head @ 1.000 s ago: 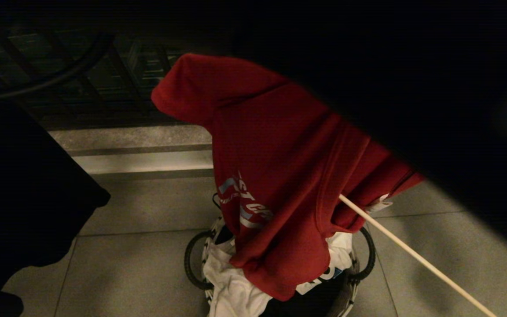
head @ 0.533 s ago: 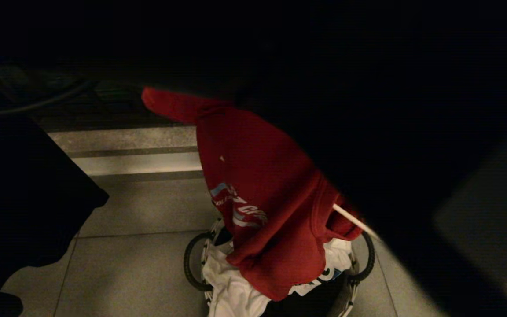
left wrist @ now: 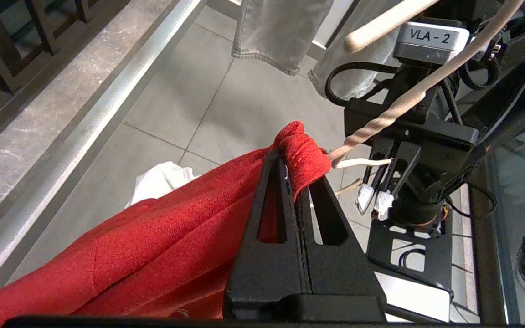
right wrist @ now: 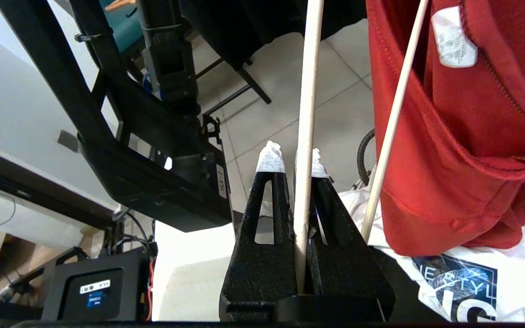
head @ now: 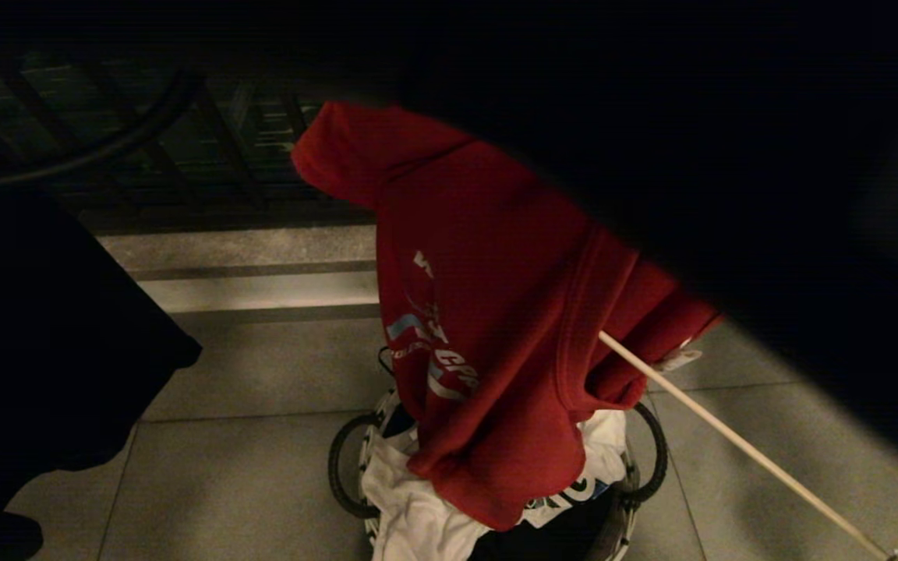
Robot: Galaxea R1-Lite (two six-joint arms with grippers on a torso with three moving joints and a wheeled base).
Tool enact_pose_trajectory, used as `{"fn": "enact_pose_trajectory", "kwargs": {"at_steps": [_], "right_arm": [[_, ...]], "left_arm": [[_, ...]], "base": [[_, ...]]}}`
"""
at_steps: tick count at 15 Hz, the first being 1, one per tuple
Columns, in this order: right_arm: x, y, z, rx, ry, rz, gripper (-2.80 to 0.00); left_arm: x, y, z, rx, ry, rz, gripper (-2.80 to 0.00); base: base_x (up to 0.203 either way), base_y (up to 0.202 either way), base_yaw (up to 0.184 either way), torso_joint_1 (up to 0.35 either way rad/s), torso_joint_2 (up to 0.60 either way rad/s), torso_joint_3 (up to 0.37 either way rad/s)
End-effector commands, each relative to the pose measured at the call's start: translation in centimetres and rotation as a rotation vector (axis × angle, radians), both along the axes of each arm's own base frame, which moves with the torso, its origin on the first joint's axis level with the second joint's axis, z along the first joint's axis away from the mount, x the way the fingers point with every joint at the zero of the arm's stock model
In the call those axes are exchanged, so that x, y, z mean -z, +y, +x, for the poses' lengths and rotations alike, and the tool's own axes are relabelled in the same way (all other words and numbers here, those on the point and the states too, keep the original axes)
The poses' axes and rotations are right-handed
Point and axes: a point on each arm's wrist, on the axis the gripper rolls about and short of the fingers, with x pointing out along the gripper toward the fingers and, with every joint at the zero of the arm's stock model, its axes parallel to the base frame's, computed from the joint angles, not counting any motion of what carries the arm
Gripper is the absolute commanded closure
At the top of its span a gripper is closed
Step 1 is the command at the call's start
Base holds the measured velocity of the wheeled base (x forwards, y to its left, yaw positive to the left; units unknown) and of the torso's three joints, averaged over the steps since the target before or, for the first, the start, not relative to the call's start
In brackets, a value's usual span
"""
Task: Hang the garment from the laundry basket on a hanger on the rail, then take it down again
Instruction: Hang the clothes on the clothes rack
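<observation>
The red T-shirt (head: 488, 312) hangs over the laundry basket (head: 636, 467) at 6 o'clock. Left claw (left wrist: 296, 157) is clamped on its bunched cloth; right claw (right wrist: 292, 159) grips the cream wire hanger (right wrist: 307, 114).

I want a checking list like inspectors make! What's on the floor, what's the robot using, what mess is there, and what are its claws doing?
Surface: grey tiled floor.
Job's things: red T-shirt held up above the laundry basket; a cream hanger arm goes into the shirt.
Clutter: white T-shirt in the basket, with a print on it.
Grippers: left gripper shut on a bunch of the red T-shirt; right gripper shut on the hanger.
Cables: black cables on the right arm; loose wires near a black box.
Surroundings: dark railing beyond a stone step; pale trousers hanging.
</observation>
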Motion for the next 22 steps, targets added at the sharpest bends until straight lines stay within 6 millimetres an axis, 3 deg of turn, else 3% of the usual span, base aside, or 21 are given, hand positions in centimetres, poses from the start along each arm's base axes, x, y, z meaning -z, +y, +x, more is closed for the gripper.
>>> {"fn": "enact_pose_trajectory", "kwargs": {"at_steps": [1,22], "right_arm": [[-0.02,0.10,0.12,-0.002,0.003,-0.002,0.00],[-0.24,0.16,0.41,0.032,0.000,0.000,0.00]], "left_arm": [[-0.16,0.35,-0.06,-0.011,-0.004,-0.005,0.00],[0.18,0.01,-0.49,0.011,-0.003,0.011,0.00]], "base": [[0.000,0.000,0.000,0.000,0.00,0.000],[0.000,0.000,0.000,0.000,0.00,0.000]]}}
